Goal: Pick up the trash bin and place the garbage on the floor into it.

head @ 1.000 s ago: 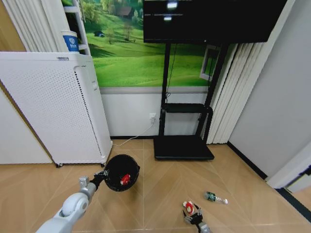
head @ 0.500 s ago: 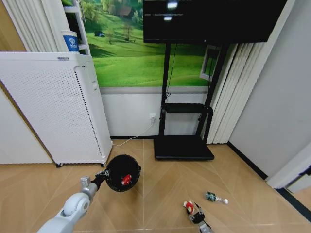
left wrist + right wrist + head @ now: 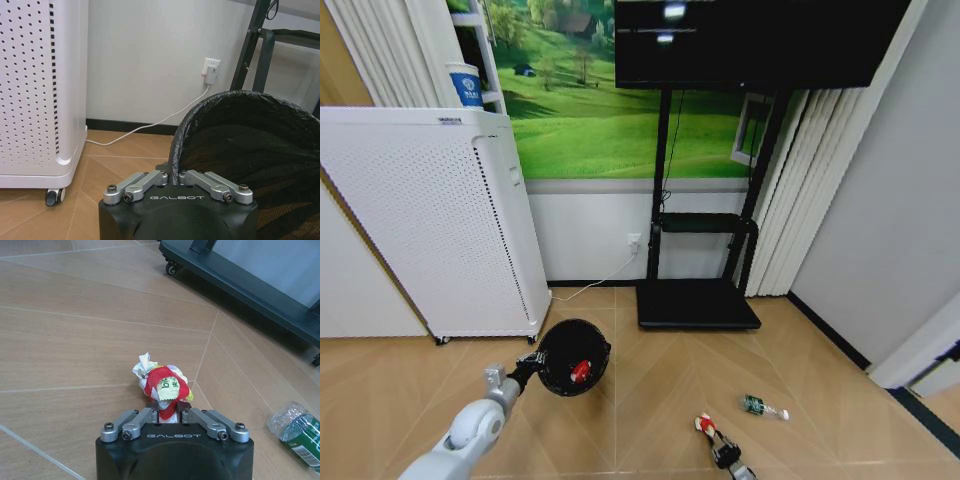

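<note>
right fingers: closed on a crumpled red-and-white wrapper (image 3: 162, 385); right gripper (image 3: 170, 416) pinches its near end, the rest of the wad sticks out past the tips.
left fingers: clamped on the rim of the trash bin (image 3: 235, 155), one finger each side of the wall; left gripper (image 3: 176, 180) sits at the rim's left edge.
wrapper location: at floor level, low in the head view near the bottom edge (image 3: 707, 426); can't tell whether it's lifted clear of the floor (image 3: 650, 400) or touching.
bin location: held out in front-left, mouth tipped toward the head camera (image 3: 572, 357), near the foot of the white perforated appliance (image 3: 430, 220). One red piece (image 3: 579, 371) already inside.
key relation: bin lies to the left of the right gripper and farther forward, bare floor between, well apart. Judgement: the wrapper has to travel left and up over the rim; open mouth faces up and back, so a drop from above looks workable.
other litter: green bottle (image 3: 761, 406) lying on its side just right of and beyond the wrapper, long axis roughly left-right, whitish cap to the right. Right arm is nearer to it.
arm pose: left arm (image 3: 470, 430) stretched forward, low. Right arm reaches down, gripper (image 3: 723, 450) close to the floor.
</note>
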Motion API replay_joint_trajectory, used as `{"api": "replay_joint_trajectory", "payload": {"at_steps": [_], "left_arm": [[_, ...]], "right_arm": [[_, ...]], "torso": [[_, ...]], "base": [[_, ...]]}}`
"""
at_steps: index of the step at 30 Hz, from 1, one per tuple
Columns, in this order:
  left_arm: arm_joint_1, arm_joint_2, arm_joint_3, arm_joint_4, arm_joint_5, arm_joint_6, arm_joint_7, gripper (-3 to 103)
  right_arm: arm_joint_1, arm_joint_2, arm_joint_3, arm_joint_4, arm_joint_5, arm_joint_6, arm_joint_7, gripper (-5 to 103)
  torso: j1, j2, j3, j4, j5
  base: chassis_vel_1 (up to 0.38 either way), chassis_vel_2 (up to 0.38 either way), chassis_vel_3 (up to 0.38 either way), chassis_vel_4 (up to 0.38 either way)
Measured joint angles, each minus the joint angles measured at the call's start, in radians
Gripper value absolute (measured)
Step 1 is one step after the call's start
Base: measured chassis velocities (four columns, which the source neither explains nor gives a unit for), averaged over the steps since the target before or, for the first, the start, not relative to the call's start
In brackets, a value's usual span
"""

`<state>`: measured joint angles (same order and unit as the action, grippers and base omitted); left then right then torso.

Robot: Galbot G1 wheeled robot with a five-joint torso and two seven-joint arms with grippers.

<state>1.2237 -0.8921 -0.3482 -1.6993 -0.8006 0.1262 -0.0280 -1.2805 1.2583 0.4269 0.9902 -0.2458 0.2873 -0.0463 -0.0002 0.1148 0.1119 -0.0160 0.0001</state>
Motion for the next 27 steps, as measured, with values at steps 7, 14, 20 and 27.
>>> {"api": "replay_joint_trajectory", "payload": {"at_steps": [7, 14, 20, 27], "left_arm": [[-0.007, 0.006, 0.013, 0.019, 0.006, -0.001, 0.001, 3], [-0.062, 0.032, 0.074, 0.071, 0.013, -0.002, 0.013, 3], [-0.092, 0.048, 0.124, 0.111, 0.028, -0.021, 0.036, 3], [-0.281, 0.056, 0.336, 0.218, 0.030, -0.089, 0.064, 3]], "right_arm": [[-0.025, -0.007, 0.006, 0.043, 0.066, 0.008, 0.017, 12], [-0.083, -0.053, 0.007, 0.231, 0.253, 0.008, 0.012, 12], [-0.105, -0.087, -0.011, 0.341, 0.313, 0.018, -0.009, 12], [-0.134, -0.158, -0.084, 0.648, 0.384, 0.020, -0.055, 12]], "torso": [[0.000, 0.000, 0.000, 0.0001, -0.0001], [0.000, 0.000, 0.000, -0.0001, -0.0002], [0.000, 0.000, 0.000, -0.0001, 0.0012], [0.000, 0.000, 0.000, -0.0002, 0.0005]], "base": [[0.000, 0.000, 0.000, 0.000], [0.000, 0.000, 0.000, 0.000], [0.000, 0.000, 0.000, 0.000], [0.000, 0.000, 0.000, 0.000]]}}
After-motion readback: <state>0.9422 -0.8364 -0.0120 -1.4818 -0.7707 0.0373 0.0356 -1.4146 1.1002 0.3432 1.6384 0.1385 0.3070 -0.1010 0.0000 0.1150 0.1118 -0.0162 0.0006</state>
